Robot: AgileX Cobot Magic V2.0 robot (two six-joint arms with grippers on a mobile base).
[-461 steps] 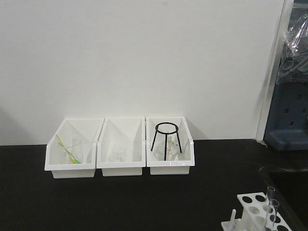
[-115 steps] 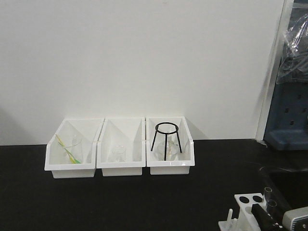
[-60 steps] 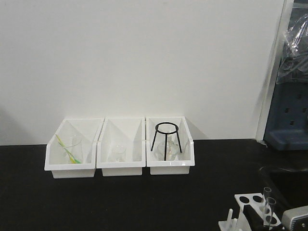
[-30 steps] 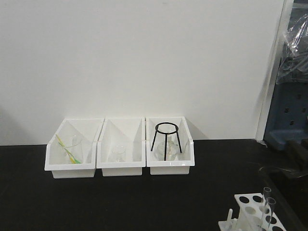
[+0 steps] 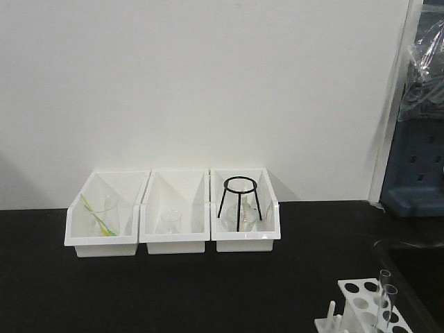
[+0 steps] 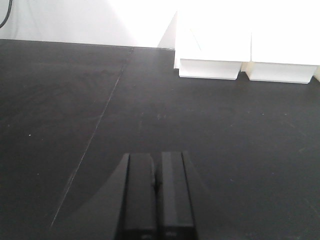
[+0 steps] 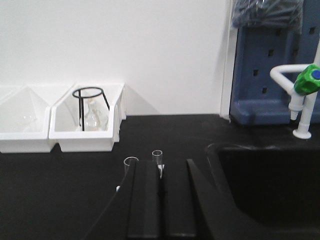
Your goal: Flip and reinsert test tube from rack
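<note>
You had both the left tool (image 6: 156, 200) and right tool (image 7: 161, 200) closed and empty, the right one drawn back on the near side of the rack's (image 5: 361, 305) test tubes (image 7: 157, 159).

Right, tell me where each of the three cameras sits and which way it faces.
Front view: faces the wall across the black counter; three bins, the rack lower right; no robot parts.
Left wrist: behind the shut left gripper, over bare counter toward bins.
Right wrist: behind the shut right gripper; two test tubes, sink.
Shared: bins.
</note>
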